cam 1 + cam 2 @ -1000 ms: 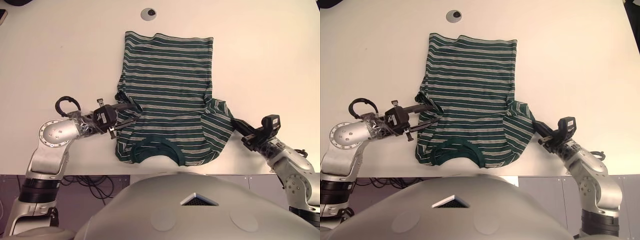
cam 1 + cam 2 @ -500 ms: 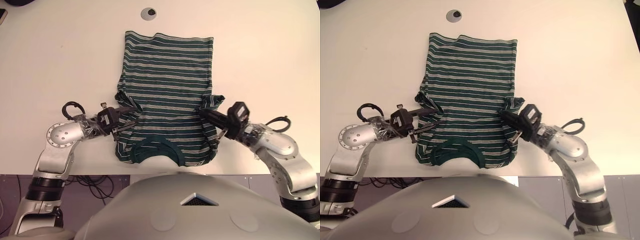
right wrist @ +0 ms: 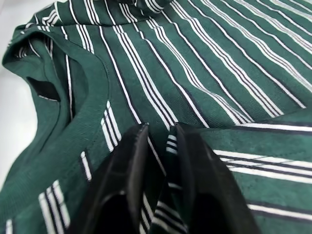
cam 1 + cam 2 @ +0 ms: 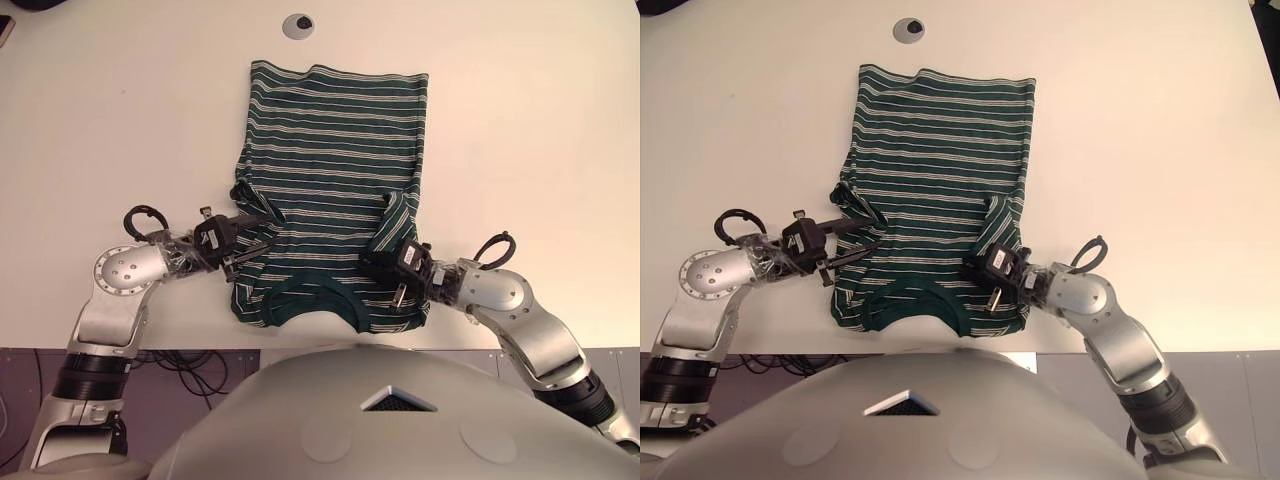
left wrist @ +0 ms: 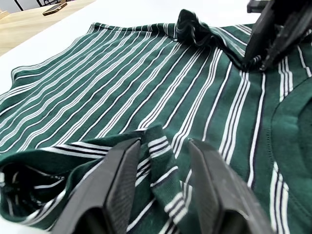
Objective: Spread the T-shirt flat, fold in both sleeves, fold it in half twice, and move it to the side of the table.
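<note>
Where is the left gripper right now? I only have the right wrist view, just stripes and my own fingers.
Observer: The left gripper is at the shirt's left edge, across the shirt from the right gripper.
Operator: Has it got cloth?
Observer: Its fingers stand apart with a fold of the left sleeve between them.
Operator: And the far end?
Observer: The hem lies straight and flat on the table.
</note>
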